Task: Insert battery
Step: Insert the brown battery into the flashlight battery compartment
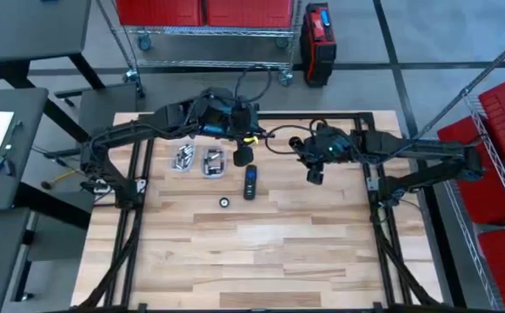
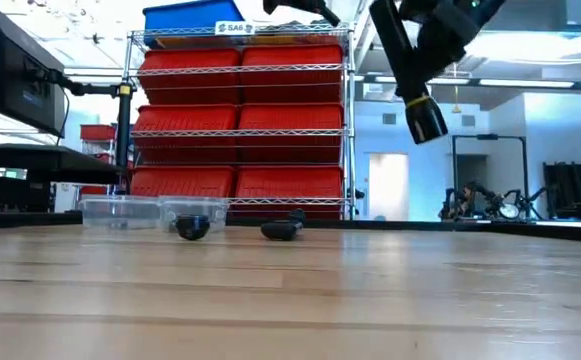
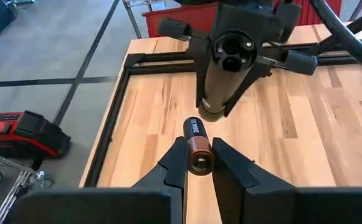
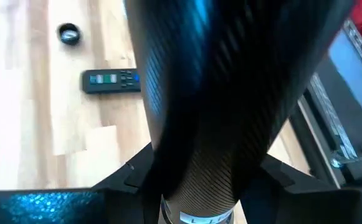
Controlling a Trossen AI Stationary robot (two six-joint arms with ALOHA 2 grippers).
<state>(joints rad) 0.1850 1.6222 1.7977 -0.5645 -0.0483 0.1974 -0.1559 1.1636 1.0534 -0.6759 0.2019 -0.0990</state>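
Left jaws pinch a battery [image 3: 195, 146] facing the flashlight [image 3: 222, 74] gripped by right jaws at its twelve o'clock.

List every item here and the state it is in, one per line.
battery: clamped in the left gripper, aimed at the flashlight's open end.
flashlight: held off the table in the right gripper.
cap: off, lying on the table.
remote: lying flat.
two clear bins: holding small metal parts.
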